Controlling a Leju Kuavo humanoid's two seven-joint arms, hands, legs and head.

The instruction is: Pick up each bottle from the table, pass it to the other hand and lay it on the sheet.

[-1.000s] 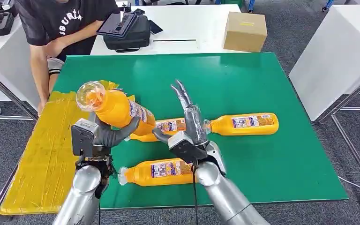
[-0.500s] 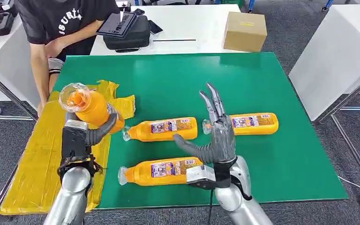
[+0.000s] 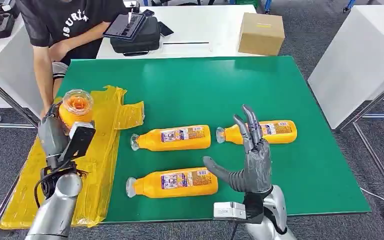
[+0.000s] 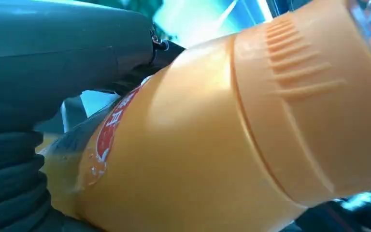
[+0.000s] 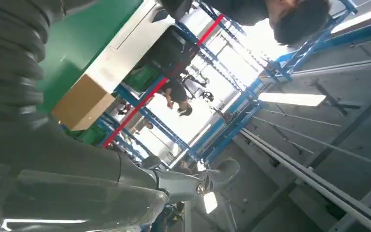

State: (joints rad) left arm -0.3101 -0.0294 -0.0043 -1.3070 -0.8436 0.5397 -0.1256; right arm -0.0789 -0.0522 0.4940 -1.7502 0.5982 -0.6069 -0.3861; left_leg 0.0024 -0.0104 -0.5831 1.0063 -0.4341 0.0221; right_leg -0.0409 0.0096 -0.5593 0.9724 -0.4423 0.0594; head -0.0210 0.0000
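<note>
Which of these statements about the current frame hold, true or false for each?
1. The left hand holds an orange bottle above the yellow sheet. True.
2. The right hand grips a bottle. False: it holds nothing, its fingers apart.
3. Three bottles lie on the green mat. True: one near the front edge, one in the middle, one to the right.
4. A bottle already lies on the yellow sheet. False: none rests there yet.
5. The cardboard box stands on the green mat. False: it stands on the white table behind.
</note>
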